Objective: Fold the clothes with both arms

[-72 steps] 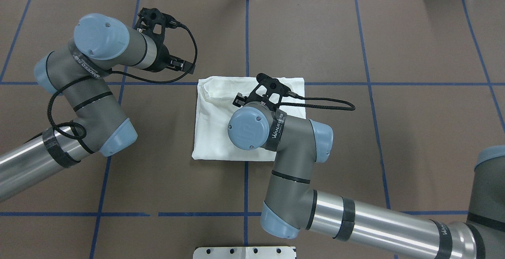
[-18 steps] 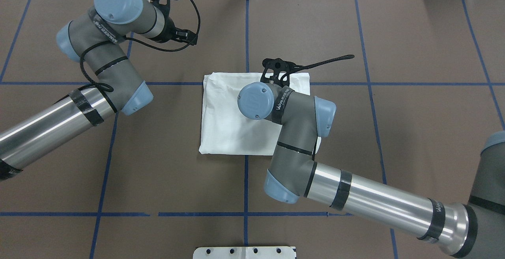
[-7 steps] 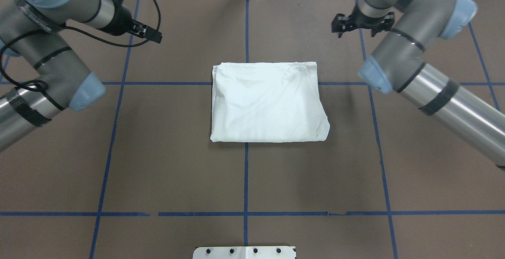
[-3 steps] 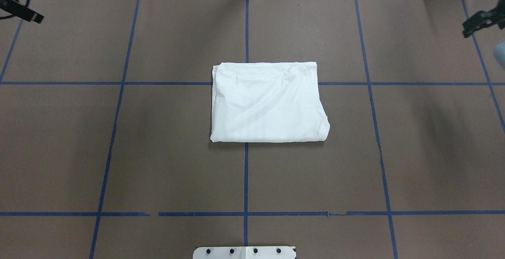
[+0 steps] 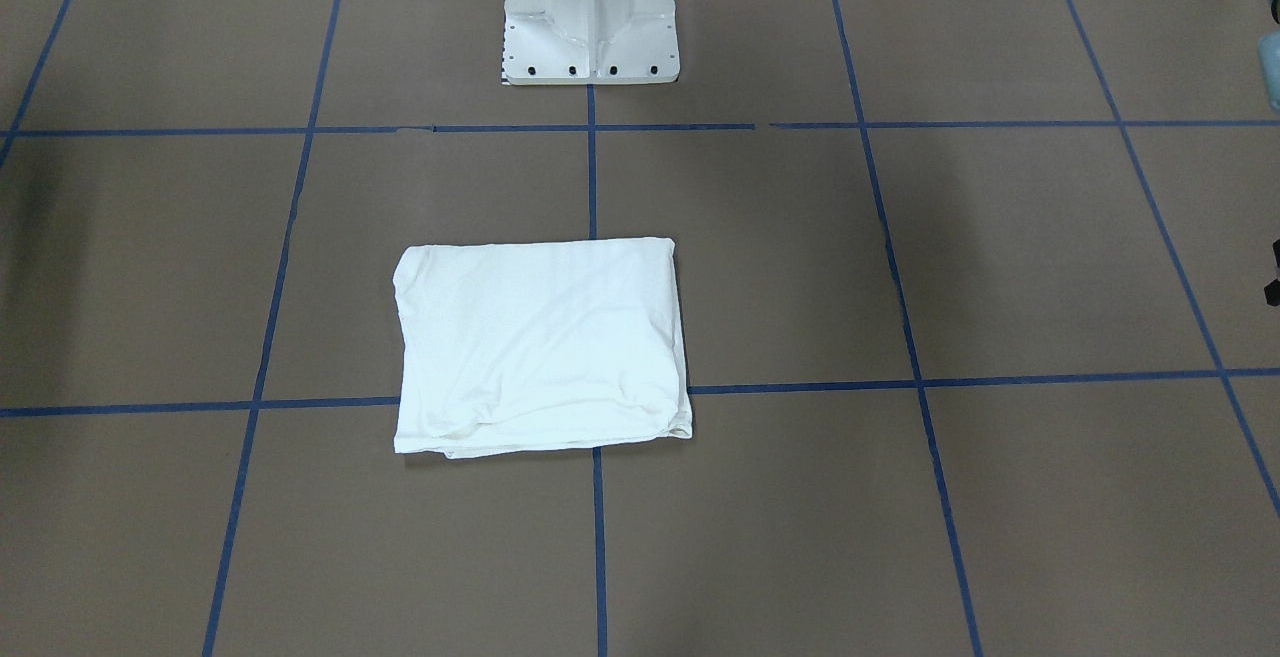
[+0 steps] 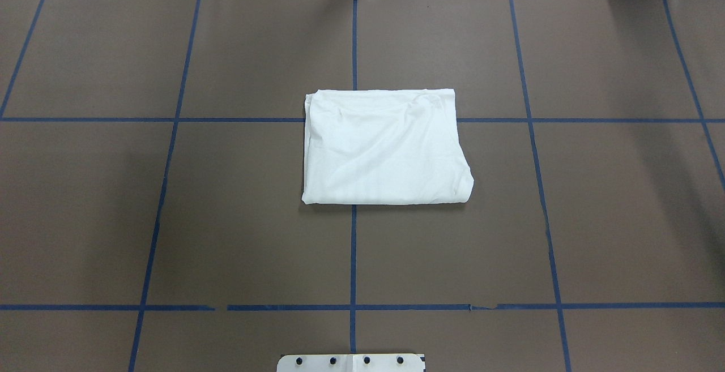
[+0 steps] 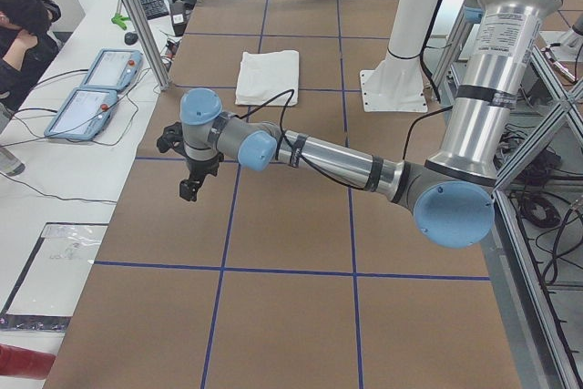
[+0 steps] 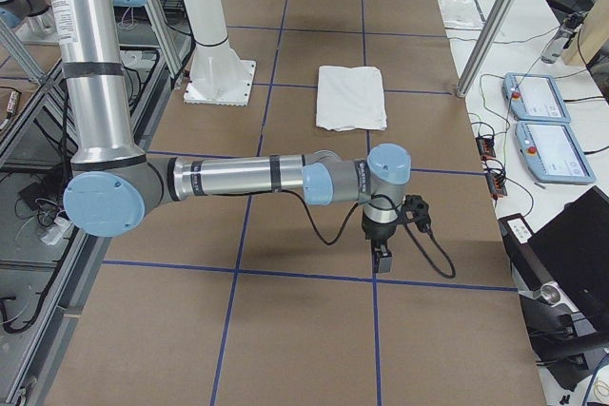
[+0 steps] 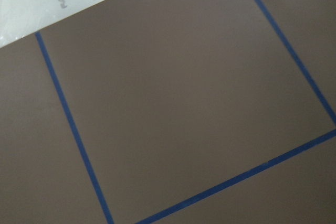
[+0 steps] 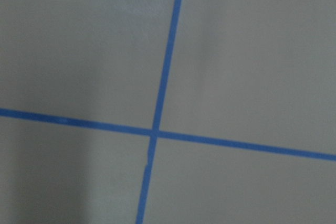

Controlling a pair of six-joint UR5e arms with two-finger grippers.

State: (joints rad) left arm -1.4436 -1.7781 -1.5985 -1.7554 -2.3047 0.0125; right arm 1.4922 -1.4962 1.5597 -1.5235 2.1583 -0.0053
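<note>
**Supervisor:** Report the station, largest item first.

**Operator:** The table (image 6: 226, 219), brown with blue tape lines (image 6: 354, 259), carries the work. I have the left arm (image 7: 337, 159) stretched over the table's left end and the right arm (image 8: 238, 178) over its right end. Neither shows in the overhead view. The T-shirt (image 6: 385, 148) lies flat as a folded white rectangle at mid-table, somewhat toward the far edge. No print, collar or sleeve shows. The pedestal base (image 5: 590, 17) stands at the near edge, well apart from the shirt.

**Supervisor:** Grippers?

**Operator:** The left gripper (image 7: 189, 190) and right gripper (image 8: 383, 259) both point down above bare table, and nothing hangs from either. I see them properly only from the side cameras, so I cannot tell whether the jaws are apart or together. My wrist cameras show brown surface and blue tape, no cloth.

**Supervisor:** What governs any further move?

**Operator:** The shirt's long axis runs end to end, parallel to the far edge. It lies inboard of each gripper, toward the middle, well apart from both. It sits slightly right of the central tape line, so I judge the right arm marginally nearer. I judge the fold complete. The right-hand corner nearest the robot bulges out of square, a minor defect.
</note>
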